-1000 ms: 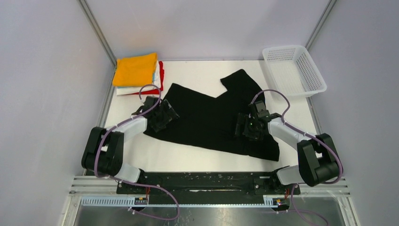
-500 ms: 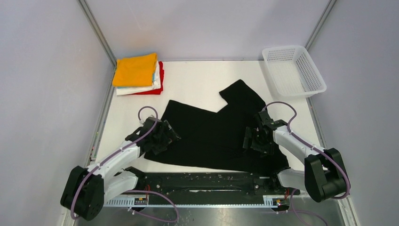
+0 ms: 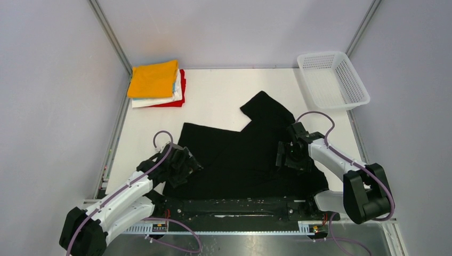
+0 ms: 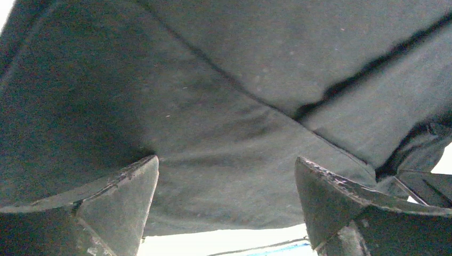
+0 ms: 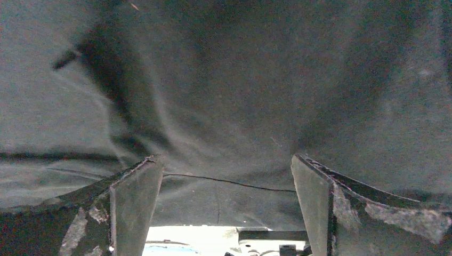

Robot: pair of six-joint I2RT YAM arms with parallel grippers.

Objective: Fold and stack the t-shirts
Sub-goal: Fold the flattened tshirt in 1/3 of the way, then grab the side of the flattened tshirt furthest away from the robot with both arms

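Note:
A large black t-shirt (image 3: 240,157) lies spread on the white table (image 3: 224,90), one sleeve pointing toward the back, its near hem at the table's front edge. My left gripper (image 3: 184,166) is open, fingertips down on the shirt's left side. In the left wrist view the cloth (image 4: 240,80) fills the picture behind the spread left gripper (image 4: 226,160). My right gripper (image 3: 288,156) is open too and rests on the shirt's right side. The right wrist view shows wrinkled black fabric (image 5: 229,80) beyond the right gripper (image 5: 226,159). Folded t-shirts (image 3: 155,80), orange-yellow on top, are stacked at the back left.
A white mesh basket (image 3: 333,80) stands at the back right corner. The black mounting rail (image 3: 229,205) runs along the near edge just below the shirt's hem. Grey walls close in the table on the left, back and right.
Both arms have drawn back toward the near edge, and the black t-shirt has slid with them toward the front. Both grippers stayed open.

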